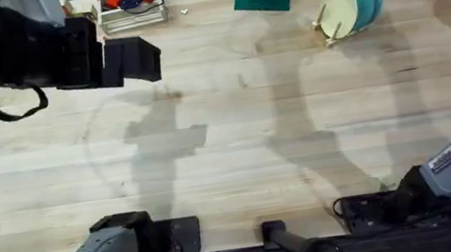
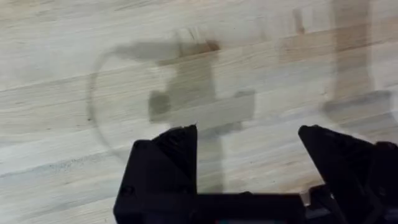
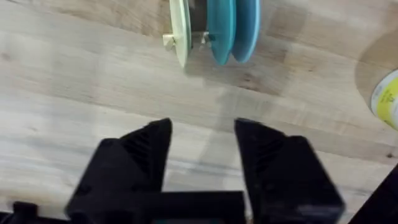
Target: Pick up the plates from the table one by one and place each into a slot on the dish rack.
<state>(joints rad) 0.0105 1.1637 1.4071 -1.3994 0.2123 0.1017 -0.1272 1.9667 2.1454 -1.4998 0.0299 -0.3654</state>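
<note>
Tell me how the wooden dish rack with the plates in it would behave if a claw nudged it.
The dish rack looks small and light, so it would probably slide on the smooth table rather than resist. Three plates stand on edge in it, which likely makes it top-heavy and apt to tip. The plates look like thin rigid plastic, so they might rattle or roll out.

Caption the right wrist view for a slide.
Open right gripper above the table, facing cream, teal and light blue plates standing on edge in the dish rack.
</note>
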